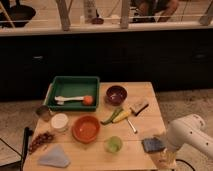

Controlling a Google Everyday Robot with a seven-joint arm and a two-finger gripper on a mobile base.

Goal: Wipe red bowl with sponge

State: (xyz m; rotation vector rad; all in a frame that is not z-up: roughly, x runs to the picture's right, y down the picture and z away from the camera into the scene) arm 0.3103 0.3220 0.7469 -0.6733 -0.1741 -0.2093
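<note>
Fingers [164, 156] spread apart, hanging just beside the sponge [151, 145], arm [192, 134] bent inward.

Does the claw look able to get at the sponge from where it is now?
Probably yes. The claw hangs over the near right corner of the table, right beside the sponge, which lies flat with nothing on top; the green cup stands well off on its far side.
</note>
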